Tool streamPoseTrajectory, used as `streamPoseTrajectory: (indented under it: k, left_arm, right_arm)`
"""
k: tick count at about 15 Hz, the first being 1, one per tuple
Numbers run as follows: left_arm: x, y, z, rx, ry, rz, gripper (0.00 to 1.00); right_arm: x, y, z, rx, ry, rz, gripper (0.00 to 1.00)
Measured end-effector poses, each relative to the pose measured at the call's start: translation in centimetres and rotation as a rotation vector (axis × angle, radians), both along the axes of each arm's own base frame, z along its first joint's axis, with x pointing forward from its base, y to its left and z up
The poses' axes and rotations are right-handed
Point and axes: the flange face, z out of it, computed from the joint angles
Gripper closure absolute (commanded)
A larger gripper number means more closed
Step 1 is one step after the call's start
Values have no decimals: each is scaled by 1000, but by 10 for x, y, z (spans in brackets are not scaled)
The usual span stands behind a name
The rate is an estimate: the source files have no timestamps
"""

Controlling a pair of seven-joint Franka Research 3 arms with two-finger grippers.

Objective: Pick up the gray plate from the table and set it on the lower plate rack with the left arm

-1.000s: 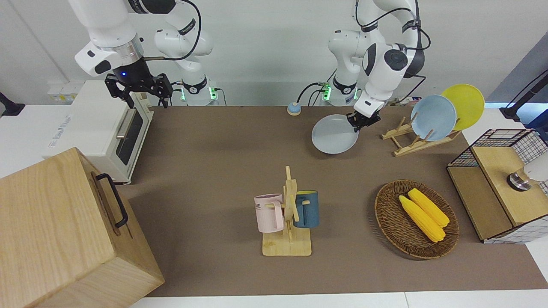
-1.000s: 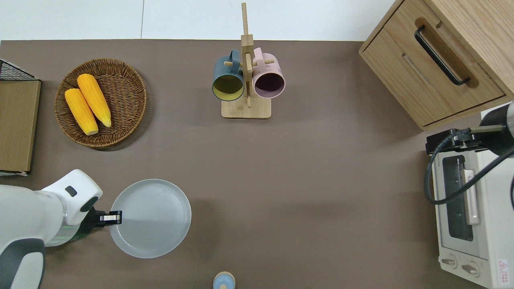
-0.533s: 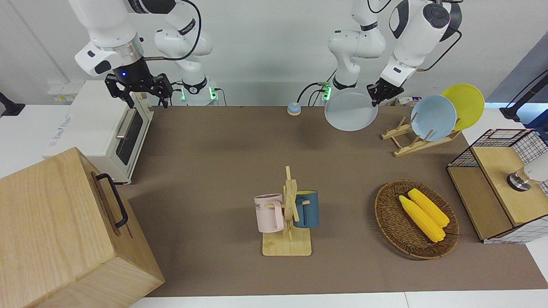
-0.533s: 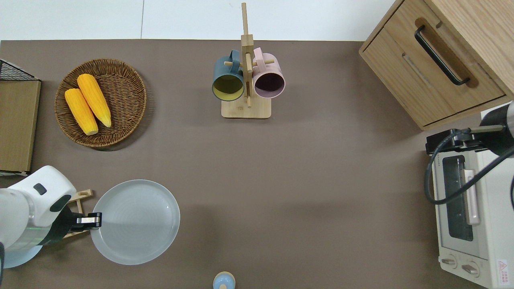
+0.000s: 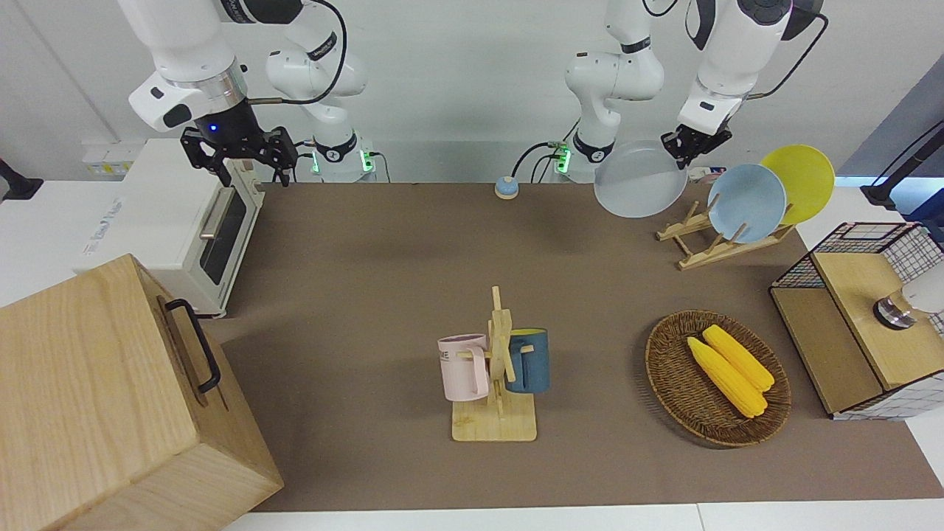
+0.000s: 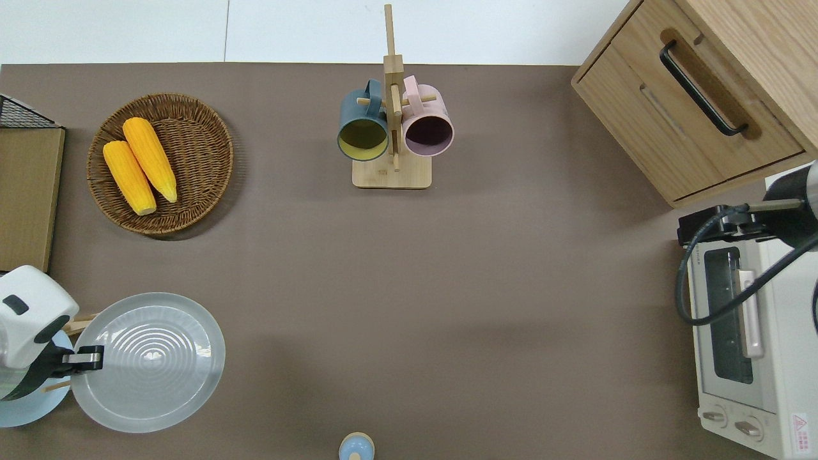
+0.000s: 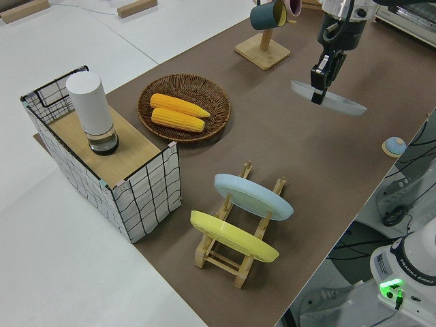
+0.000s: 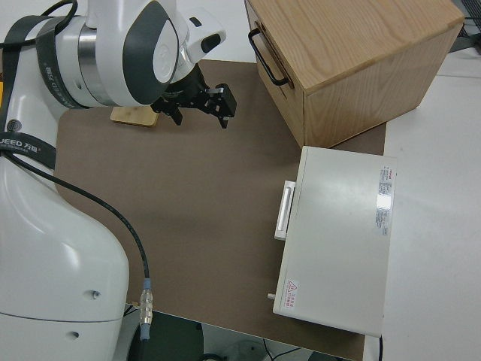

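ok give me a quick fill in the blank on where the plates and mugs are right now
1. The left gripper holds the ____ plate in the air.
2. The plate rack holds the yellow plate and the ____ plate.
3. The wicker basket contains two ears of ____.
4. The mug tree holds a pink mug and a ____ one.

Missing words: gray; light-blue; corn; blue

Glossy gray plate (image 6: 153,364), light-wood lower plate rack (image 7: 235,255), matte table (image 6: 447,287).

Looked like a robotics lab dressed up as a kitchen: two white robot arms (image 5: 634,74), toaster oven (image 5: 177,221), mug tree (image 5: 495,369), basket of corn (image 5: 717,377).
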Motion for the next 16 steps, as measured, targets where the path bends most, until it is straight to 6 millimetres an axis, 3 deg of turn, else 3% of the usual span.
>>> streamPoseTrajectory:
  k: [4, 9, 16]
  left_arm:
    - [-6, 1, 3, 168, 27, 10, 1000]
    - [-12, -17, 3, 402, 37, 55, 1000]
    - [0, -25, -35, 640, 61, 120, 1000]
  right_arm:
    - [0, 0, 0, 0, 0, 0, 17]
    - [0, 0, 0, 0, 0, 0, 17]
    - [0, 0, 0, 0, 0, 0, 17]
